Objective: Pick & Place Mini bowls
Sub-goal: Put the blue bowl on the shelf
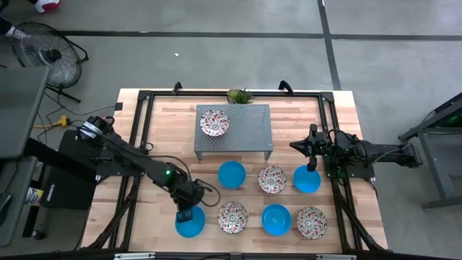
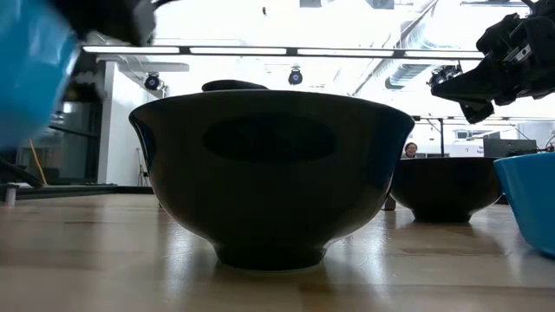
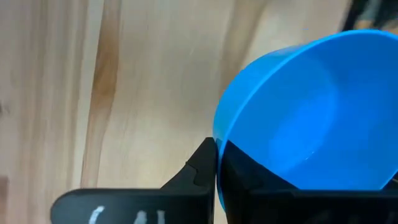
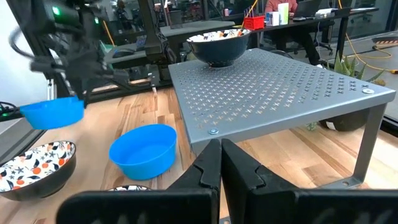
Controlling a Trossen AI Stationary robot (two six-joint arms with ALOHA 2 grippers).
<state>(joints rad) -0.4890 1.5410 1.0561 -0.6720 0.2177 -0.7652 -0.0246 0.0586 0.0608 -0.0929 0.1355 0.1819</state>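
Note:
Eight mini bowls show in the high view. One floral bowl [image 1: 214, 122] stands on a grey perforated stand [image 1: 253, 115]. Three blue bowls [image 1: 232, 174] [image 1: 307, 179] [image 1: 276, 219] and three floral ones [image 1: 272, 179] [image 1: 232, 216] [image 1: 311, 222] sit on the table. My left gripper [image 1: 185, 214] is shut on the fourth blue bowl [image 1: 190, 224] near the table's near left corner. My right gripper [image 4: 219, 155] is shut and hovers by the stand's right end, touching nothing. My left gripper pinches the blue bowl's rim [image 3: 219, 134], one finger [image 3: 199, 168] outside the wall and the other inside the hollow. The fingers come from above, pointing down. The bowl [image 4: 53, 112] hangs lifted clear of the table and tilted.
The stand's legs and top take up the far middle of the table. A small green plant [image 1: 240, 95] sits behind it. A black frame [image 1: 144, 101] runs along the table's edges. Bare wood lies left of the stand and around the held bowl.

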